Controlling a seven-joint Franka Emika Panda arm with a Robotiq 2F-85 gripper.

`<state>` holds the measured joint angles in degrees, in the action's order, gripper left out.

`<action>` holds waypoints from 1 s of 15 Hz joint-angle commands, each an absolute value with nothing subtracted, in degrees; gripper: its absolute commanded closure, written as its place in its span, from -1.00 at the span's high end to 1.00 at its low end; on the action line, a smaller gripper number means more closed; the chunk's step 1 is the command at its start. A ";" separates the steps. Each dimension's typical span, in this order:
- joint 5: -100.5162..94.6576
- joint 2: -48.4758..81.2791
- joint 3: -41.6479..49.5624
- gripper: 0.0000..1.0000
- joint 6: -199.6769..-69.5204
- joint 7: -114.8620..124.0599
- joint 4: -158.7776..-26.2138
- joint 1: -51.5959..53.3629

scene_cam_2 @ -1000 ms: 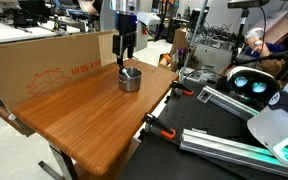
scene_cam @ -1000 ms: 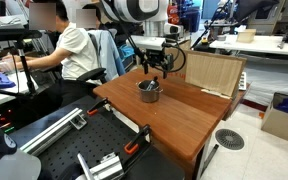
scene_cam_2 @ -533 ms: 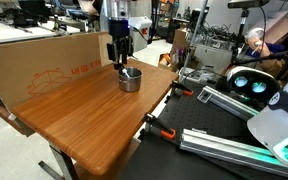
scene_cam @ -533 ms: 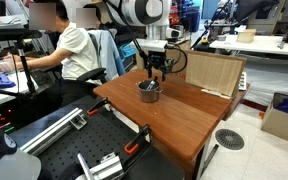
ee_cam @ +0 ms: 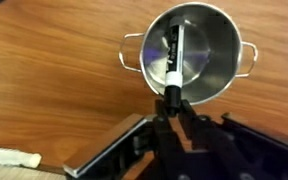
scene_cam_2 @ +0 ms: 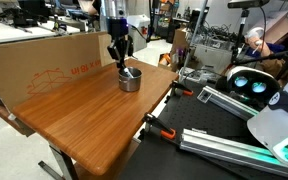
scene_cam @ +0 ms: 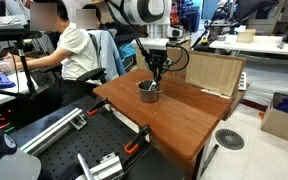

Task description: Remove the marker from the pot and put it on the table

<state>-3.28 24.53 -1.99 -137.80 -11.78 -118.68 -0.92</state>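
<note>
Pincer point(ee_cam: 171, 100) fingers stand drawn together in the wrist view, right at the near rim of the pot point(ee_cam: 212, 45). The upper end of the marker point(ee_cam: 174, 55) vanishes between them. I judge the pincer clenched on that end, though the fingertips hide the contact itself. In both exterior views the pincer point(scene_cam: 156, 78) point(scene_cam_2: 120, 62) hangs straight down to just above the rim of the pot point(scene_cam: 148, 92) point(scene_cam_2: 130, 79).

The marker slants inside the pot, its far end down on the shiny floor and its held end propped at the wall. It should be light and stiff, with a smooth barrel that may swivel when pinched so near one end. A hold a little further down the barrel, across its width, would be steadier. The pot looks light too, and could shift if the marker catches its rim.

The pot stands toward the far part of the table point(ee_cam: 44, 90) point(scene_cam: 184, 115) point(scene_cam_2: 94, 115).
</note>
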 commanded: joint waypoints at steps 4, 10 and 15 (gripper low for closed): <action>-5.07 24.48 -1.34 -0.90 -135.59 -10.71 -117.60 -0.37; -5.38 20.15 -1.39 -0.90 -135.53 -11.10 -120.44 -1.01; -0.65 13.17 -1.12 -0.90 -134.08 -12.59 -122.93 -3.77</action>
